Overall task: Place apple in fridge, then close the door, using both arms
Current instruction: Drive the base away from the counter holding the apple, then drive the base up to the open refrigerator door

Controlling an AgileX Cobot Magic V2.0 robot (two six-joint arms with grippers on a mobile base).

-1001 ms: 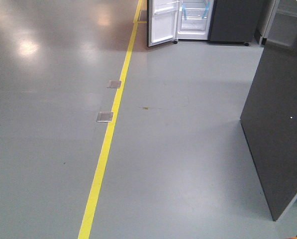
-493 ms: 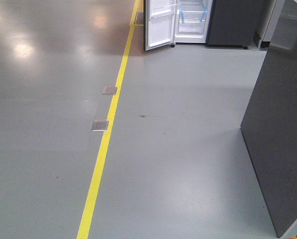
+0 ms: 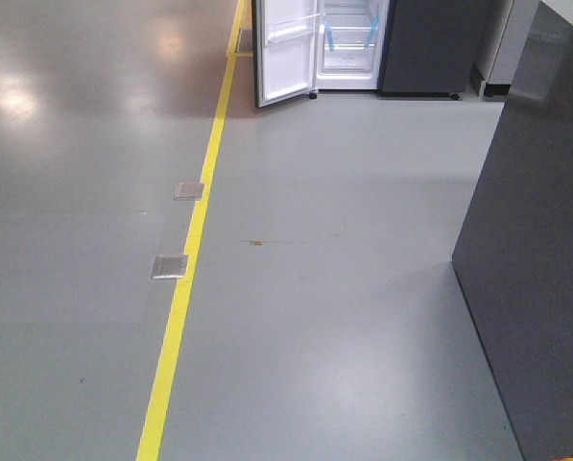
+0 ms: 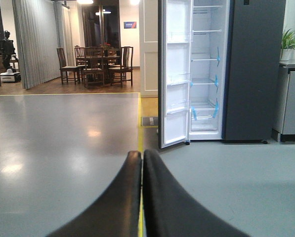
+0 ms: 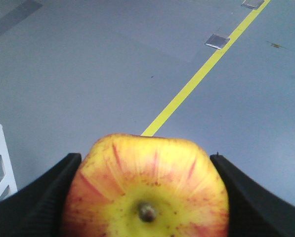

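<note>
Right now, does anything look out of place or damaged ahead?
Only a small brown stain on the floor, right of the yellow line. The apple sits squarely in the right hand; the fridge door stands open.

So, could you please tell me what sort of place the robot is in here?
Probably an indoor test hall staged like a home: a smooth grey floor with a yellow line, an open fridge standing ahead, and a dining table with wooden chairs beyond.
</note>
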